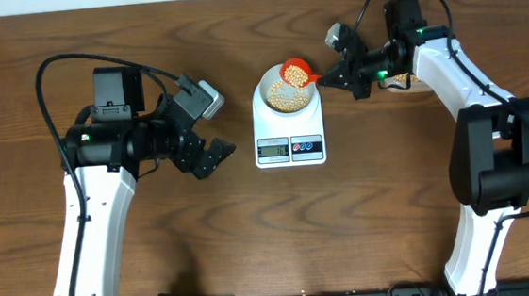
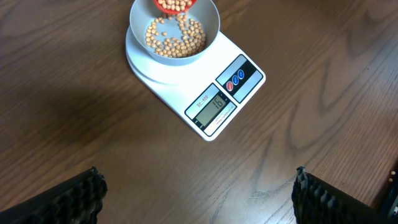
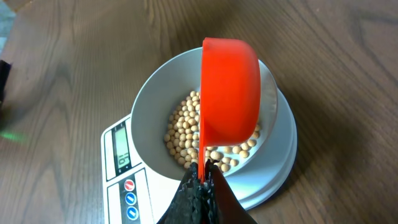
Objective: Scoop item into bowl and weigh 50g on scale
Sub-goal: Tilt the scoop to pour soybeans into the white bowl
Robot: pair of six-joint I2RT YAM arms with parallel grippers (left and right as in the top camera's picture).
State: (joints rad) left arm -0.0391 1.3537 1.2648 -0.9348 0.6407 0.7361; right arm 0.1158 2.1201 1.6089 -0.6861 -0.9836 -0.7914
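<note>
Right wrist, scoop [image 3: 230, 93] hiding beans [image 3: 182, 134], scale [image 3: 121, 178] cropped

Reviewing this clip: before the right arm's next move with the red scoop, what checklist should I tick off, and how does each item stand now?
1. Bowl seated on the scale: ok.
2. Red scoop tipped over the bowl, not over the table: ok.
3. Right fingers shut on the red scoop: ok.
4. Display at 50: not ok, it seems to read 16.
5. Soybeans inside the bowl, none seen on the table: ok.
6. Left fingers open and apart from the scale: ok.
</note>
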